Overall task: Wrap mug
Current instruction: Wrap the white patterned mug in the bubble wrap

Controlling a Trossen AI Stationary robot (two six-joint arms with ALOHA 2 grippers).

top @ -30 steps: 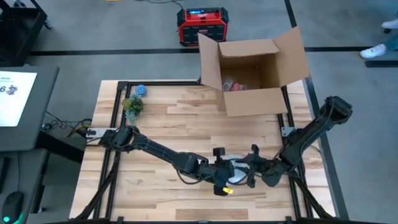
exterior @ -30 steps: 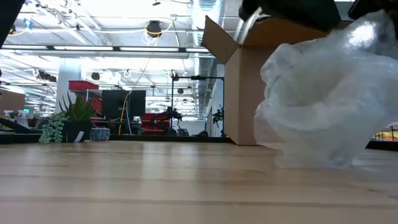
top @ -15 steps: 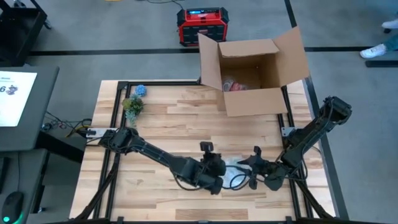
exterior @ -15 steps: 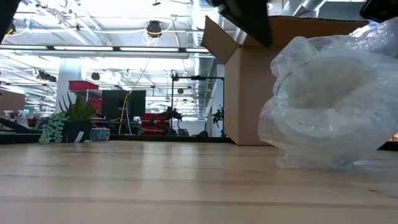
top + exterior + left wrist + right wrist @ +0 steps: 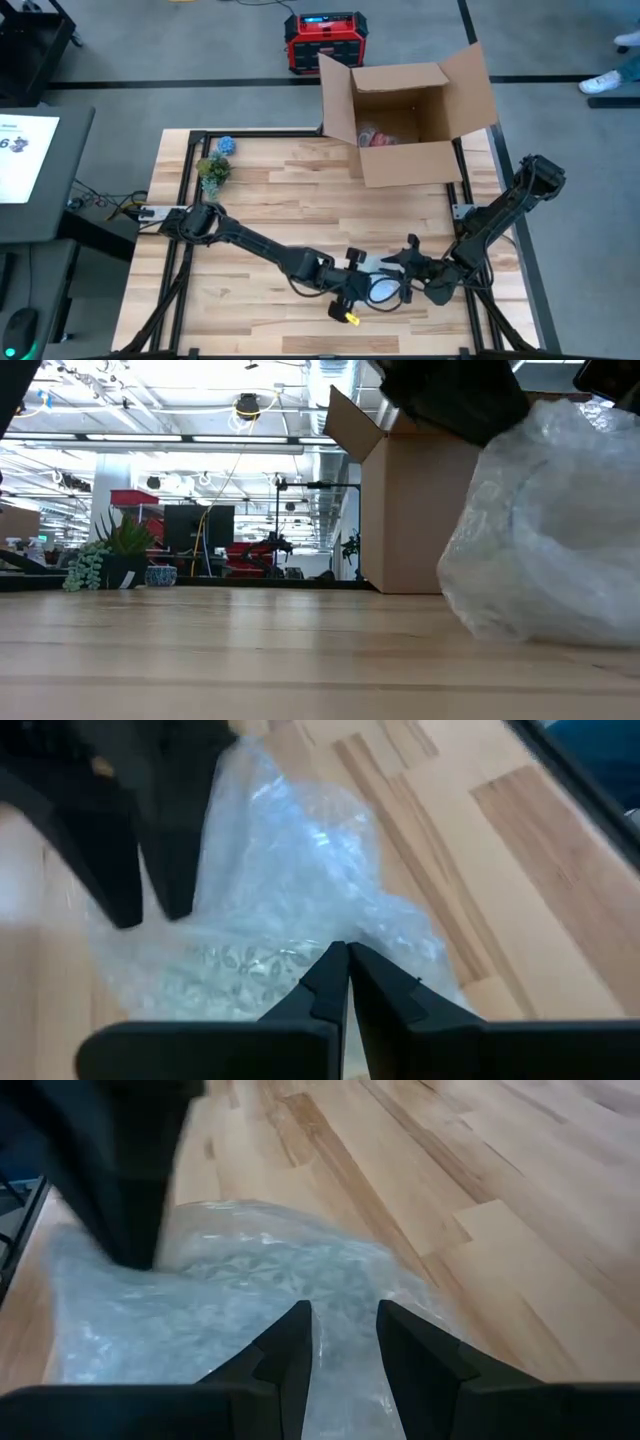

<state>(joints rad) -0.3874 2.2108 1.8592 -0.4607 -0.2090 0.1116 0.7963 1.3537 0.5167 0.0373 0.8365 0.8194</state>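
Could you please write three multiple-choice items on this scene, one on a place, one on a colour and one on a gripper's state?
1. Where on the table does the bubble-wrap bundle lie?
A. beside the small plant
B. near the front edge, between the two grippers
C. inside the cardboard box

2. What colour is the device on the floor behind the cardboard box?
A. red and black
B. blue
C. white

3. How are the left gripper's fingers?
A. wide open
B. shut
C. out of view

Answers: 1 B, as the high view shows the bundle between the left gripper and the right gripper. 2 A, as the device has a red casing with black parts. 3 B, as the left wrist view shows its fingertips together.
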